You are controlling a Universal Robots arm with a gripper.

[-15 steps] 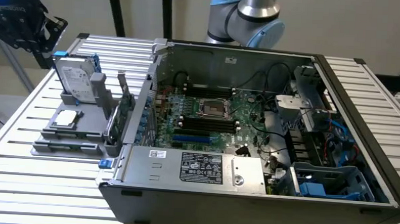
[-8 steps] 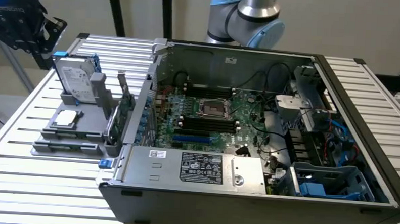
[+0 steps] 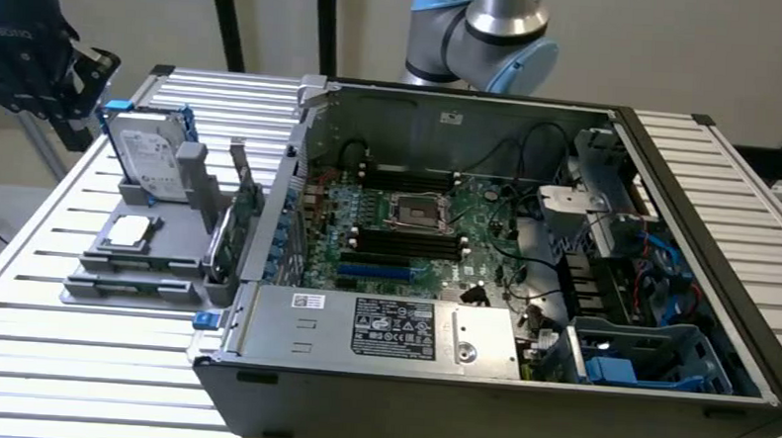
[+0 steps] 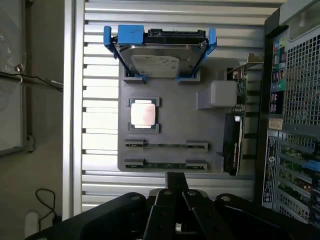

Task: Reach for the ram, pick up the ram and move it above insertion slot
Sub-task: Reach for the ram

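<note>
In the exterior view the gripper (image 3: 70, 74) hangs high over the grey tray (image 3: 100, 246), off the side away from the open case (image 3: 491, 362). On the tray the drive (image 3: 149, 154) stands upright at one end, the CPU (image 3: 129, 231) lies flat in the middle, and the ram (image 3: 134, 285) sits at the end opposite the drive, seen there as little more than a thin line. The card (image 3: 243, 227) stands along the tray's case-side edge. In the wrist view the gripper (image 4: 176, 176) points at the tray's (image 4: 210, 135) ram end with its jaws drawn together and nothing between them, well clear of every part. The ram (image 4: 165, 165) stands on edge in the tray's outermost slot, held by a small block at each end. A twin stick (image 4: 166, 145) stands parallel just beside it, on the CPU's (image 4: 143, 114) side. Which of the two is meant I cannot tell. I judge the ram to be light, stiff and thin, and easily harmed by bending or by pressure on its chips. Its bare upper edge between the two end blocks looks like the place to grip, pinched across the flat faces near mid-length so it lifts level. The narrow gap to the twin leaves little room for a finger.
</note>
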